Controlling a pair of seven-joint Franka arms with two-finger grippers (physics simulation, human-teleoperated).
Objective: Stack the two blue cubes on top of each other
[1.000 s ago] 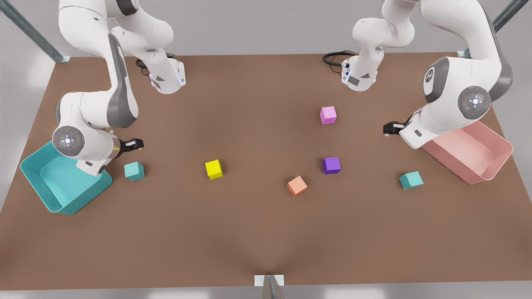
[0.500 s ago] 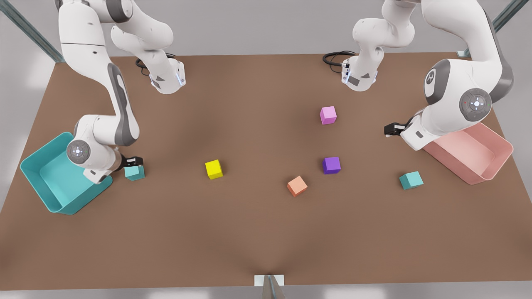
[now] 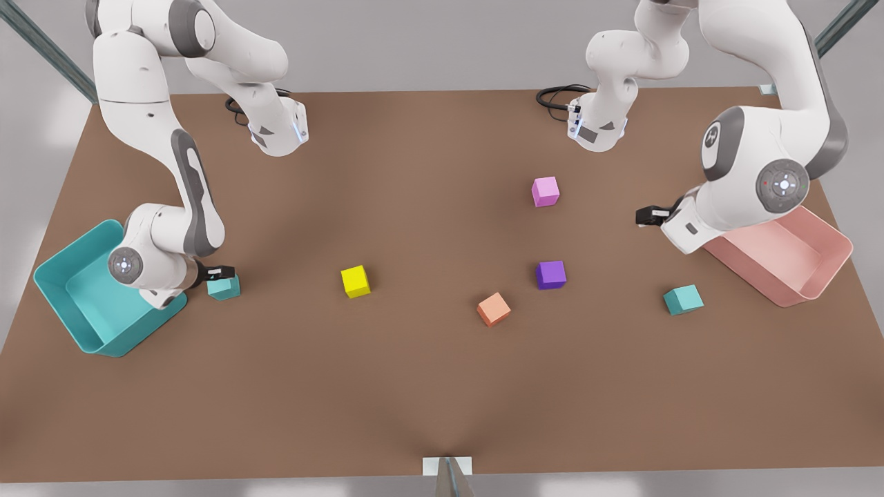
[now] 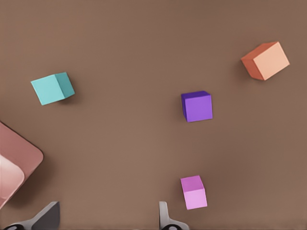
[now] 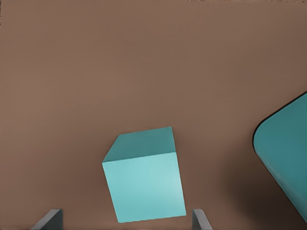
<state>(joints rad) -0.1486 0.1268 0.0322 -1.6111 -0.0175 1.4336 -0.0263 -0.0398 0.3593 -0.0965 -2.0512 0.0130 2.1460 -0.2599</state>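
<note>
Two cubes: one teal cube point(image 3: 224, 288) beside the teal bin point(image 3: 65, 276), another teal cube point(image 3: 683, 299) near the pink bin point(image 3: 822, 266).
Right pincer point(image 3: 219, 274): mine, fingers spread around the first cube point(image 5: 145, 179).
Left pincer point(image 3: 646, 216): mine, fingers parted, above the surface point(image 3: 414, 379).

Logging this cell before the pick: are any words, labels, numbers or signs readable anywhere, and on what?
No readable text on the cubes, bins or table.
Round emblem on the arm at the front view's right: too small to read.
Marks on that arm's joint cap: too small to read.
Right gripper, open around a blue cube, and left gripper, open over the table by the pink bin: no labels.
</note>
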